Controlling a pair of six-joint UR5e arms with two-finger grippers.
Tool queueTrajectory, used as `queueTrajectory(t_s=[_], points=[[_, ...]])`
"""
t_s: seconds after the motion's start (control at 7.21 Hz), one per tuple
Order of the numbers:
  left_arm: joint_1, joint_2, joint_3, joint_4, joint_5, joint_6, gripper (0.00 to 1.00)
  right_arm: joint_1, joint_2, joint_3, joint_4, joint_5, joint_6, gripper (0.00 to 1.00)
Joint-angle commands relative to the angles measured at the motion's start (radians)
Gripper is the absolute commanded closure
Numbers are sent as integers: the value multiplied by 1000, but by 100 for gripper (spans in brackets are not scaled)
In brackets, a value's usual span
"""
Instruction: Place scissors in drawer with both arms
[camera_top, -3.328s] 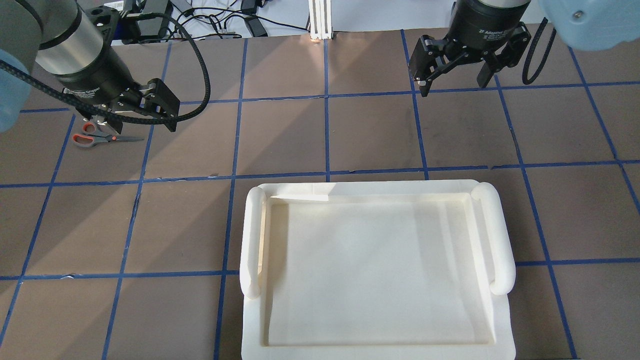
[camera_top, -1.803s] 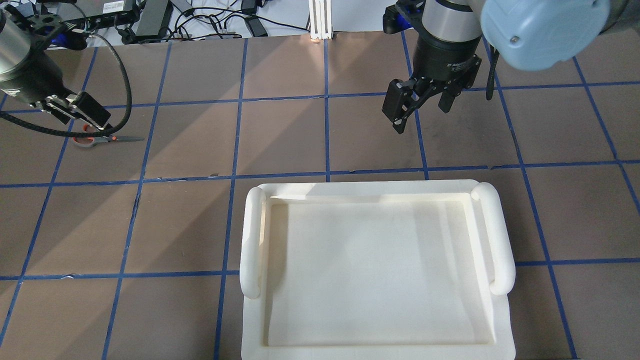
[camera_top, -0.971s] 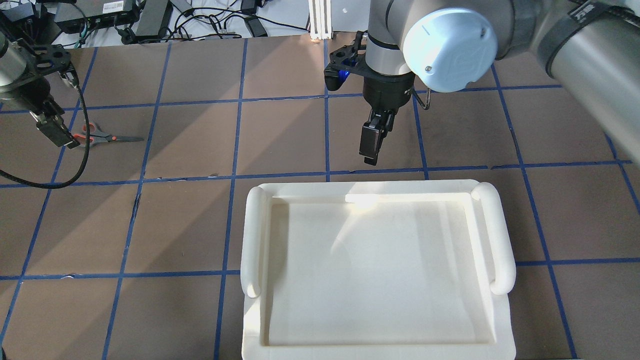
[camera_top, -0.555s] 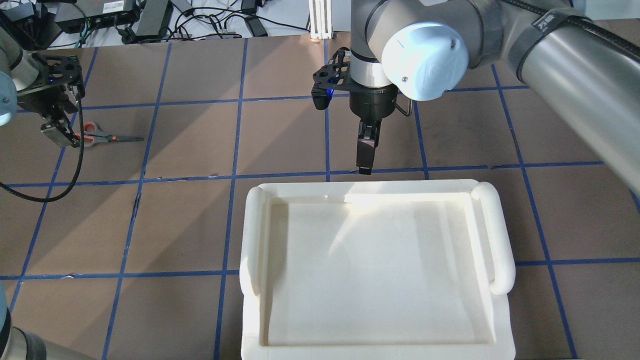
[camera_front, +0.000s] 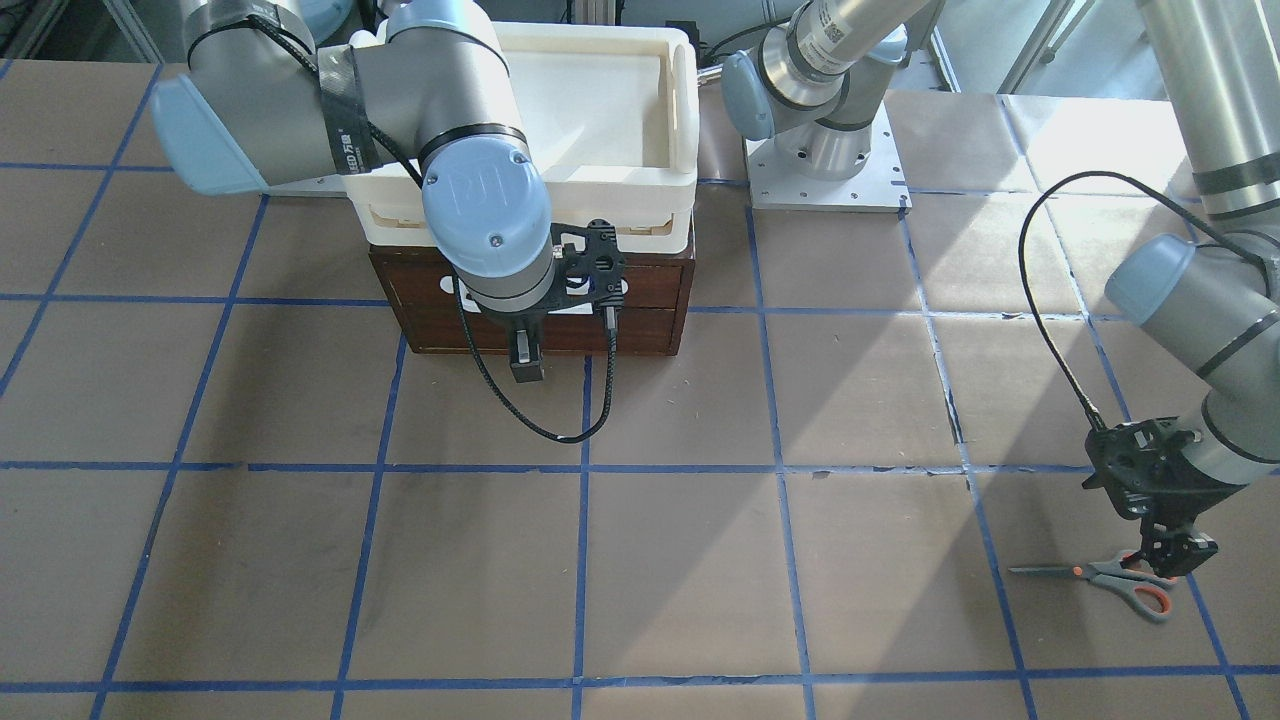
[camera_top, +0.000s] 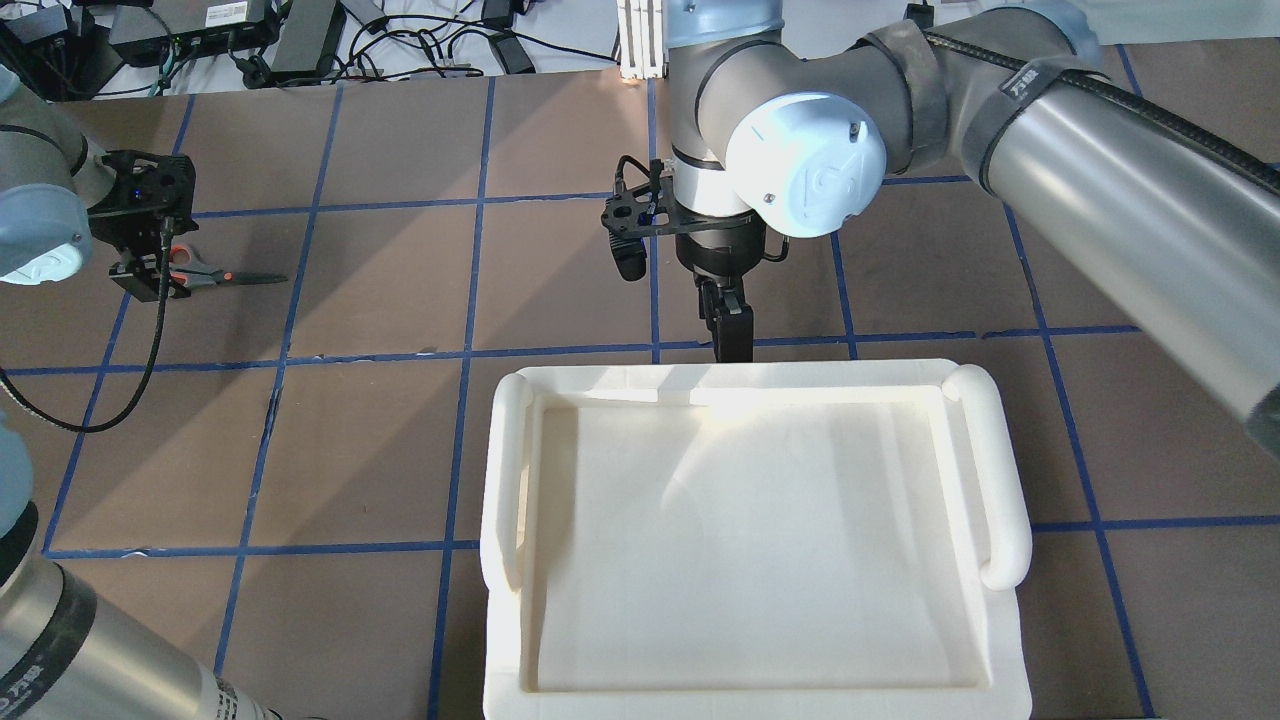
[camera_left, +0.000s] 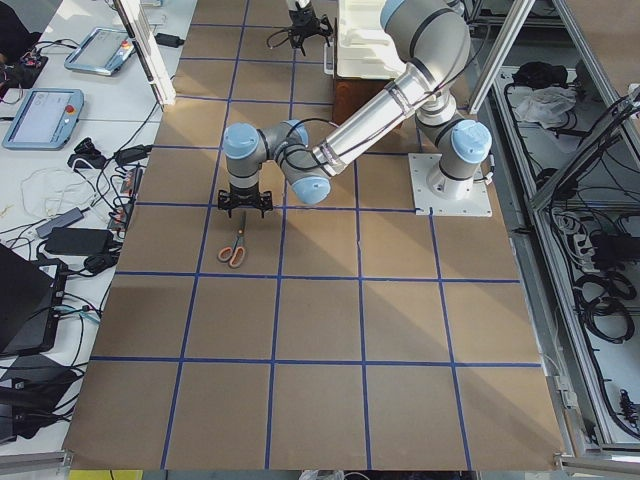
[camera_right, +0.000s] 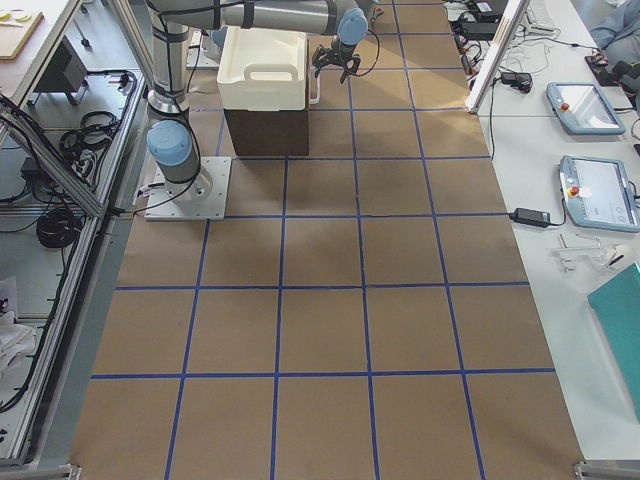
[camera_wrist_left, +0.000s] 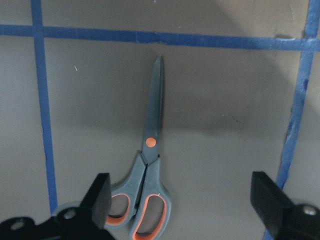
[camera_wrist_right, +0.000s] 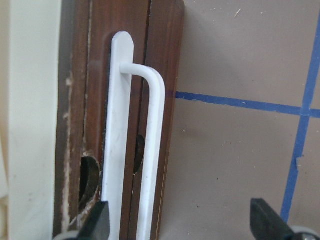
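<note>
The scissors (camera_front: 1110, 575) lie flat on the table, with grey handles lined in orange; they also show in the overhead view (camera_top: 205, 272) and the left wrist view (camera_wrist_left: 150, 165). My left gripper (camera_wrist_left: 185, 200) is open just above their handles, which sit nearer one finger; it also shows in the front view (camera_front: 1165, 550). The dark brown drawer (camera_front: 640, 300) is shut. My right gripper (camera_wrist_right: 182, 222) is open in front of it, with the white bar handle (camera_wrist_right: 150, 150) between the fingers, nearer one side. It shows in the overhead view (camera_top: 733, 340) too.
A white plastic tray (camera_top: 510, 480) sits on top of the drawer cabinet and hides it from above. Blue tape lines grid the brown table. The right arm's base plate (camera_front: 825, 170) stands beside the cabinet. Cables and power bricks (camera_top: 300, 30) lie beyond the table's far edge.
The right arm has swung from the back right to the drawer front and turned its gripper. The left gripper has shifted left, turned and settled over the scissors' handles.
</note>
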Motion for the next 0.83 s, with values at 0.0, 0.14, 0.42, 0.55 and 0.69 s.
queueTrajectory(t_s=[0.0, 0.14, 0.42, 0.55, 0.69], points=[[16, -70, 39, 59, -51, 104, 0, 7, 19, 12, -7, -2, -8, 0], [16, -101, 65, 59, -67, 106, 0, 7, 33, 12, -37, -2, -8, 0], [20, -144, 84, 59, -67, 108, 0, 5, 44, 4, -42, -3, -12, 0], [32, -155, 85, 59, -68, 109, 0, 2, 49, 12, -37, -3, -11, 0], [34, -163, 90, 58, -62, 100, 0, 2, 50, 12, -34, -5, -11, 0]])
